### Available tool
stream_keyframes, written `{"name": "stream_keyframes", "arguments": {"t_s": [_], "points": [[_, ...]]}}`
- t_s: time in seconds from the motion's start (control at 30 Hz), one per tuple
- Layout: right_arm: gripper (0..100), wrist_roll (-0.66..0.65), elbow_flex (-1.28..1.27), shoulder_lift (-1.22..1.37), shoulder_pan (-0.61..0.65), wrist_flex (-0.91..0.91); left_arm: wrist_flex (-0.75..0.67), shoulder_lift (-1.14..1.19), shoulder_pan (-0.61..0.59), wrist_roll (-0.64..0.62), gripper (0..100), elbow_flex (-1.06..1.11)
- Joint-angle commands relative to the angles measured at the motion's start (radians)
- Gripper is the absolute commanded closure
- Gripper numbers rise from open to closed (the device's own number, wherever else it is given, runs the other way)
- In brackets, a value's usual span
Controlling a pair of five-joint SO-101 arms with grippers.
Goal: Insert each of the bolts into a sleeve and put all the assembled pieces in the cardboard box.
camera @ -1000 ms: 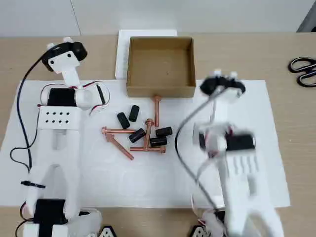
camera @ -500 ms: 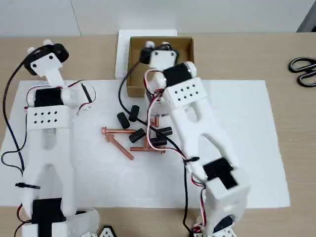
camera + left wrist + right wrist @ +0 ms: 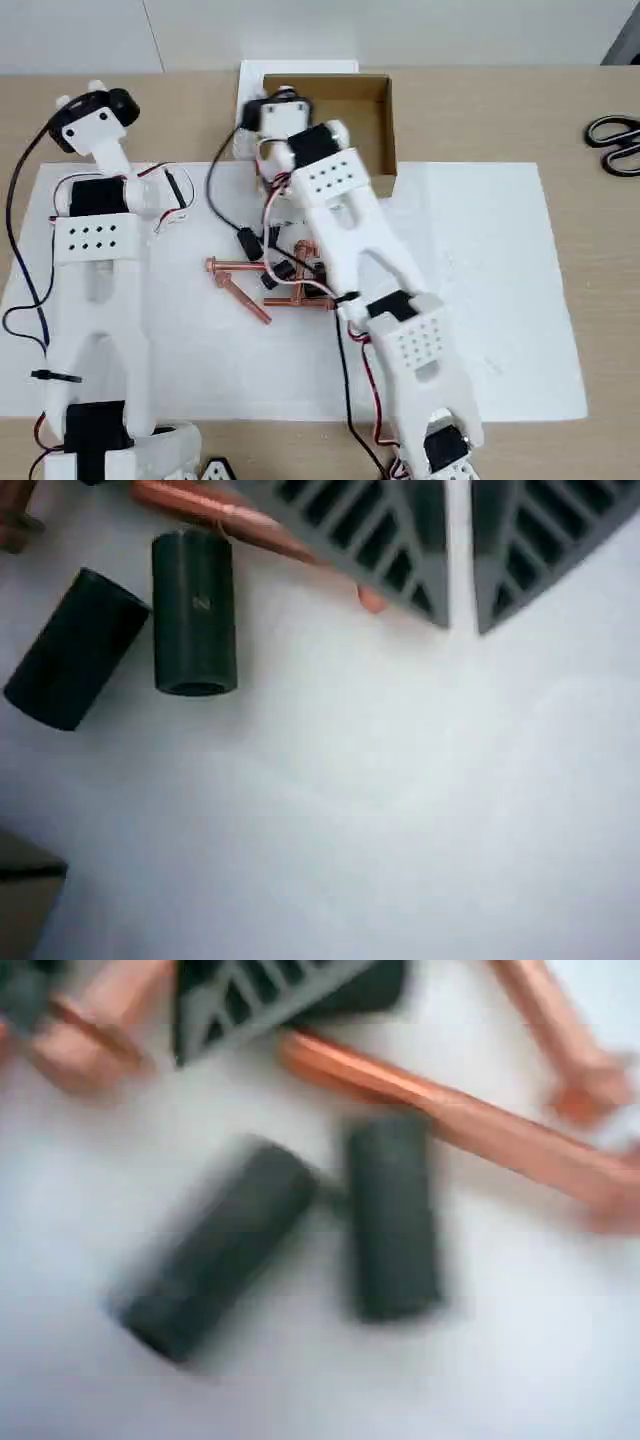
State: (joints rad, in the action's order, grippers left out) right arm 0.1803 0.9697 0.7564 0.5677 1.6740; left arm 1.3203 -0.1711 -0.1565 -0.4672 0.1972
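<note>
Pile on the sheet (image 3: pixel 480 260), at the box's (image 3: pixel 390 130) 6 o'clock: copper bolts (image 3: pixel 240 267) and black sleeves (image 3: pixel 249 243), loose and unjoined. One arm lies across the pile, its wrist over the box's 9 o'clock wall. The other arm stands at the pile's 9 o'clock, well apart. Scissors (image 3: pixel 612 143) at the table's 2 o'clock edge.

Your left gripper (image 3: pixel 460 620): clenched to a thin slit, nothing in it. A bolt tip lies just beside it, with two sleeves near.

Your right gripper (image 3: pixel 265 1005): close over two sleeves and a bolt. You cannot tell its grip.
</note>
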Motion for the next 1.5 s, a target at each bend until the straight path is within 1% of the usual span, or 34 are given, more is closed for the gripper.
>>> {"name": "stream_keyframes", "arguments": {"t_s": [0.0, 0.17, 0.27, 0.47, 0.6, 0.97, 1.17, 1.27, 1.37, 1.47], "points": [[83.5, -0.011, 0.118, 0.033, 0.031, 0.008, 0.000, -0.003, -0.002, -0.005, 99, -0.045], [83.5, -0.003, 0.124, 0.108, 0.033, -0.004, -0.002, -0.003, -0.002, -0.005, 99, -0.019], [83.5, 0.025, 0.124, 0.136, 0.038, -0.051, -0.003, -0.003, -0.002, -0.005, 99, 0.002], [83.5, 0.029, 0.124, 0.165, 0.056, -0.108, -0.017, -0.003, -0.002, -0.005, 99, 0.004], [83.5, 0.074, 0.124, 0.183, 0.062, -0.108, -0.038, -0.003, -0.002, -0.005, 99, 0.008], [83.7, 0.077, 0.124, 0.288, 0.064, -0.137, -0.038, -0.003, -0.002, -0.005, 99, 0.008], [83.8, 0.077, 0.124, 0.286, 0.041, -0.136, -0.038, -0.003, -0.002, -0.005, 99, 0.008], [88.8, 0.075, 0.181, 0.286, 0.012, -0.125, -0.038, -0.003, -0.002, -0.005, 99, 0.008], [99.5, 0.075, 0.222, 0.294, -0.019, -0.122, -0.038, -0.003, -0.002, -0.005, 99, 0.008], [98.7, 0.075, 0.222, 0.289, -0.028, -0.114, -0.058, -0.003, -0.002, -0.005, 99, 0.008]]}}
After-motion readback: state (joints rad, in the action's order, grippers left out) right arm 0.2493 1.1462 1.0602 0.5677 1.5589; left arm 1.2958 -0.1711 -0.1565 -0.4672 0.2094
